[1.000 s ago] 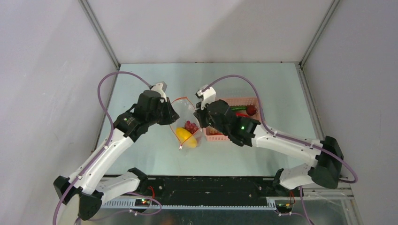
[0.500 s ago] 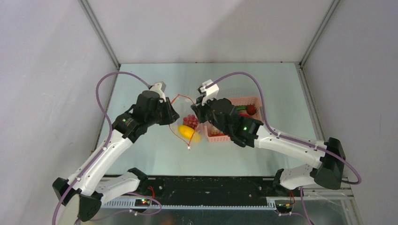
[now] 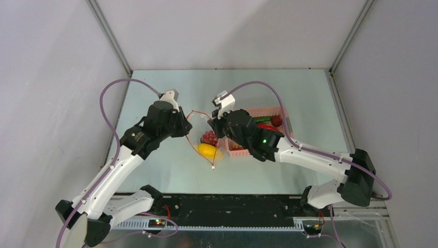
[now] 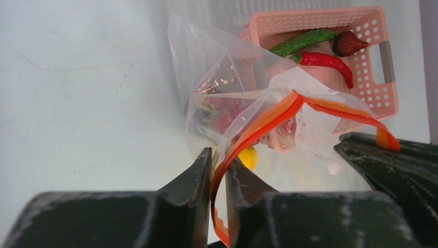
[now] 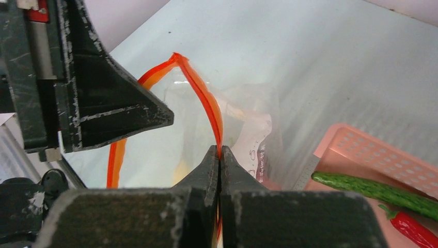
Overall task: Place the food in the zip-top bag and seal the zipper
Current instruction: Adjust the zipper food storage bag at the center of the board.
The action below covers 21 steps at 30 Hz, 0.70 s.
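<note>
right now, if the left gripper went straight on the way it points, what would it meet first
The zip-top bag: the left gripper pinches its zipper, so the bag's crumpled body is directly ahead. The pink basket lies beyond; how far is unclear.

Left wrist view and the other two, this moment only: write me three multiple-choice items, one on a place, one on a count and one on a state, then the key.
1. The red chili lies: A in the pink basket; B in the zip-top bag; C in the right gripper.
2. Food pieces in the basket: A one; B three; C four or more.
3. The right gripper is: A open; B shut on the zipper; C shut on the chili.
Key: 1 A, it lies in the basket, outside the bag. 2 C, the green pod, the chili, the dark round fruit and a reddish piece by the bag. 3 B, it pinches the orange-red strip.
</note>
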Tool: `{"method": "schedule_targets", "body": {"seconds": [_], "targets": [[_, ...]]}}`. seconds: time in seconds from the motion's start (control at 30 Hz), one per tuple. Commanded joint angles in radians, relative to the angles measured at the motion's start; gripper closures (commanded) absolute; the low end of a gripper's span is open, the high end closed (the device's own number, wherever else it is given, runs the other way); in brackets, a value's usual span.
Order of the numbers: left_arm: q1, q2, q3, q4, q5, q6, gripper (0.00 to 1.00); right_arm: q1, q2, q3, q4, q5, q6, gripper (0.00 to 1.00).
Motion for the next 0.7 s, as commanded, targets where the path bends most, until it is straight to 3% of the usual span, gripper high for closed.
{"method": "schedule_targets", "body": {"seconds": [0.0,0.03,0.1,0.17,0.2,0.27,0.3,0.33,0.5,0.67], "targets": [[0.002,0.007,0.043,-0.003,-0.022,0.026,0.87,0.003,0.016,0.049,0.038,-0.066,-0.007,0.98],[0.001,0.005,0.043,-0.003,-0.023,0.026,0.96,0.003,0.016,0.048,0.038,-0.068,-0.011,0.96],[0.003,0.0,0.041,-0.002,-0.028,0.027,0.99,0.003,0.013,0.049,0.038,-0.067,-0.022,0.86],[0.002,-0.01,0.036,0.007,-0.028,0.028,1.0,0.002,0.002,0.049,0.035,-0.056,-0.039,0.64],[0.003,-0.015,0.032,0.011,-0.025,0.028,1.0,0.003,-0.011,0.049,0.032,-0.054,-0.048,0.42],[0.002,-0.023,0.026,0.021,-0.019,0.028,1.0,0.002,-0.035,0.048,0.026,-0.037,-0.065,0.13],[0.002,-0.026,0.024,0.024,-0.015,0.027,1.0,-0.001,-0.044,0.048,0.025,-0.03,-0.071,0.07],[0.002,-0.027,0.024,0.025,-0.014,0.027,1.0,-0.004,-0.066,0.048,-0.002,-0.033,-0.074,0.02],[0.002,-0.029,0.027,0.022,-0.004,0.031,1.0,-0.061,-0.149,0.048,-0.112,-0.039,-0.031,0.01],[0.002,-0.034,0.028,0.026,0.016,0.038,1.0,-0.268,-0.191,0.024,-0.335,-0.143,0.091,0.01]]}}
